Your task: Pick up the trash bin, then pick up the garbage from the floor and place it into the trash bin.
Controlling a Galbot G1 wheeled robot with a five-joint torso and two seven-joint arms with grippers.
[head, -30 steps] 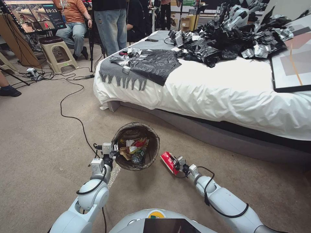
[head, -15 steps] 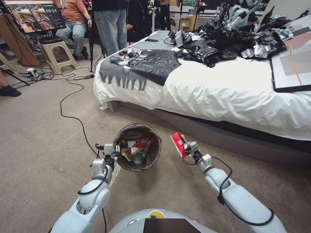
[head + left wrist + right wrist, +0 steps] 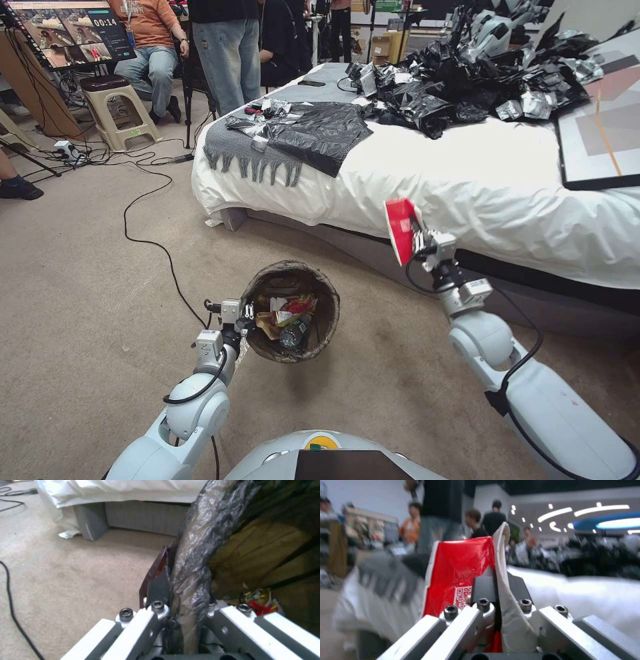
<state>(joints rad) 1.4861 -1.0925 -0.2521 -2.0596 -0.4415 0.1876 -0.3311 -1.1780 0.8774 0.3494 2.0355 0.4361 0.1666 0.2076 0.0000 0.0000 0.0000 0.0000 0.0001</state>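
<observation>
On the floor (image 3: 80, 267) by the bed (image 3: 480, 180): two arms are seen, each one busy with a thing.

Trash bin (image 3: 320, 293): it is held up off the carpet, tipped a little, with its open mouth turned up. Small bits of garbage are seen inside it.

Left gripper (image 3: 245, 313): its fingers are pressed together on the near rim of the bin. In the left wrist view the dark bag liner (image 3: 196, 562) is pinched between the two fingers.

Red packet (image 3: 400, 230): it is held high in the air, in front of the white bed sheet. It is flat and stands almost upright, with its long side going up and down.

Right gripper (image 3: 419, 241): it is clamped on the low edge of the packet. In the right wrist view the red-and-white sheet (image 3: 460, 575) is squeezed between the fingers.

Way to go: the bin lies down and to the left of the packet, well apart from it. The bin mouth is not yet under the packet.

Nearer arm: the packet is already held by the right arm, so the trip over the bin is likely best made by that arm.

What could go wrong: if the packet is let go too early, it may be dropped on the carpet beside the bin.
</observation>
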